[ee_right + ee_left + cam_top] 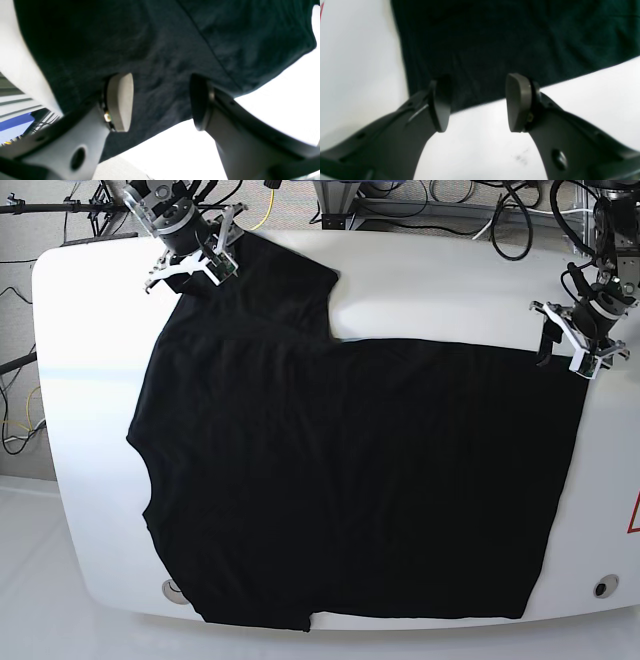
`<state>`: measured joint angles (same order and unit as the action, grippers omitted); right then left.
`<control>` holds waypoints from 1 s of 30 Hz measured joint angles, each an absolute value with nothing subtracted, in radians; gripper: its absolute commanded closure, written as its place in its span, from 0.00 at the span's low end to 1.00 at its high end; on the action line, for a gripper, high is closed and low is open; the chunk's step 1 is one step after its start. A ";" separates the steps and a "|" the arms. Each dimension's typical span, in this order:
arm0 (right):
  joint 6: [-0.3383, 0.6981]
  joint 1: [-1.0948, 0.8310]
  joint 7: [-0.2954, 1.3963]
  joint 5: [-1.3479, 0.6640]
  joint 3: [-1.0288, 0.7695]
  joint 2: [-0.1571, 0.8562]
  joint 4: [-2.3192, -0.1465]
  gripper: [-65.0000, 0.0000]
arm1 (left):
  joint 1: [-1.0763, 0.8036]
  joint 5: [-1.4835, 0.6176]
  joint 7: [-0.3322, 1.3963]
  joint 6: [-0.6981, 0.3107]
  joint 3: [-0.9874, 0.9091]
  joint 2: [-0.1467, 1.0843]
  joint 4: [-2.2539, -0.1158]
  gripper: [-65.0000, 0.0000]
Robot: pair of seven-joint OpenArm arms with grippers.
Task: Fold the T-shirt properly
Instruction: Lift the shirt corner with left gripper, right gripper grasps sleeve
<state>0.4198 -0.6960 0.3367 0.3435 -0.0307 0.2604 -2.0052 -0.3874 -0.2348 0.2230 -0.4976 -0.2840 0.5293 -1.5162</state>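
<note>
The large, plain black short-sleeved T-shirt [360,480] of soft fabric lay spread flat across the white, round-cornered table [450,290], covering most of its width. In the base view its hem ran down the right side, near the table's right edge, and one sleeve reached up toward the far left corner; the bottom edge of the cloth lay close to the table's near rim.

The left gripper [477,102] hovered at the shirt's far hem corner, on the right of the base view. Its two dark pads stood apart with a clear gap between them, and nothing was held; the wrist view showed the cloth's corner and bare white table behind that gap.

The right gripper [160,102] was at the upper sleeve, on the left of the base view. Its jaws also stood apart, with dark fabric filling the view behind them. No cloth was pinched between the pads. Whether the fingertips touched the fabric could not be told.

Cables [500,220] lay on the floor beyond the far edge.
</note>
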 measured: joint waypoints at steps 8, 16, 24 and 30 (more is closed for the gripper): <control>0.421 -0.696 0.337 0.343 -0.031 0.260 -2.004 0.46 | -0.405 -0.250 0.239 -0.495 -0.289 0.541 -1.490 0.50; 0.422 -0.696 0.335 0.340 -0.031 0.260 -2.000 0.46 | -0.421 -0.281 0.247 -0.510 -0.281 0.541 -1.494 0.50; 0.423 -0.694 0.336 0.340 -0.032 0.260 -2.000 0.46 | -0.413 -0.316 0.255 -0.541 -0.256 0.543 -1.483 0.51; 0.424 -0.672 0.357 0.347 -0.038 0.250 -1.990 0.47 | -0.418 -0.305 0.274 -0.535 -0.253 0.519 -1.486 0.52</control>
